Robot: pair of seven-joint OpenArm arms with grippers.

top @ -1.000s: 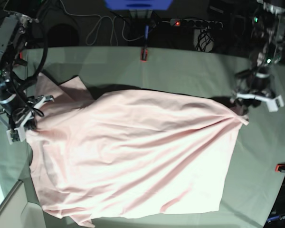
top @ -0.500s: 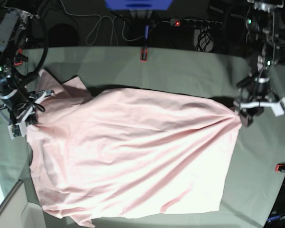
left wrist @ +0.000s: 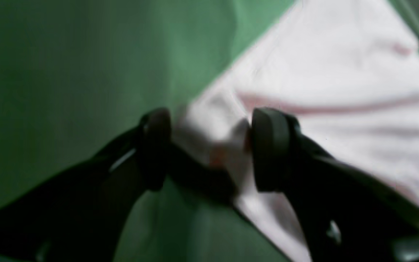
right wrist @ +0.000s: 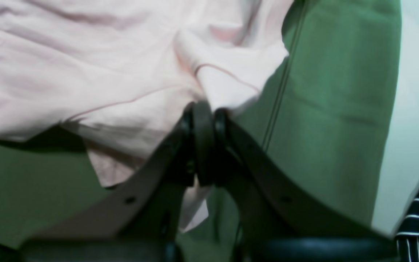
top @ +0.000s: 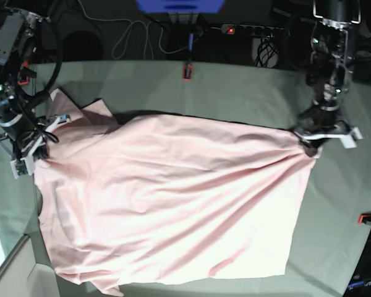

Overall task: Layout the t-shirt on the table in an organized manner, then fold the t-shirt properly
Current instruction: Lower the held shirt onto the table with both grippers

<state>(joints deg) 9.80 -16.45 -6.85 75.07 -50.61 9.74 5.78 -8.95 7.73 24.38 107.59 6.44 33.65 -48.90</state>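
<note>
Pink cotton, the pale short-sleeved t-shirt (top: 173, 204) lies spread across the middle of the counter (top: 235, 86), a wide flat surface covered in grey-green cloth, with long soft creases running toward its two far corners and the print not showing. Over the last second the corner on the base view's right has changed: the left hand (top: 318, 137), which hung just beyond the pointed cloth tip, has swung in over it, and the tip now looks shorter and less drawn out. The right hand (top: 29, 148), at the opposite edge, has crept slightly up the counter, still pinching its sleeve-side corner. My reading is that the spreading step is nearly over: one corner is being let go or re-approached while the other is kept taut, and folding has not begun.

The left wrist view gives what the base view cannot: the black fingers (left wrist: 267, 149) stand apart with a bunched corner of pink fabric between them, near one pad but not squeezed, though blur leaves actual contact uncertain. The right wrist view shows that hand's jaws pressed together on a small hemmed fold (right wrist: 227, 91), with the counter's cloth edge just beyond. Only the base view shows the whole garment's skew.
</note>
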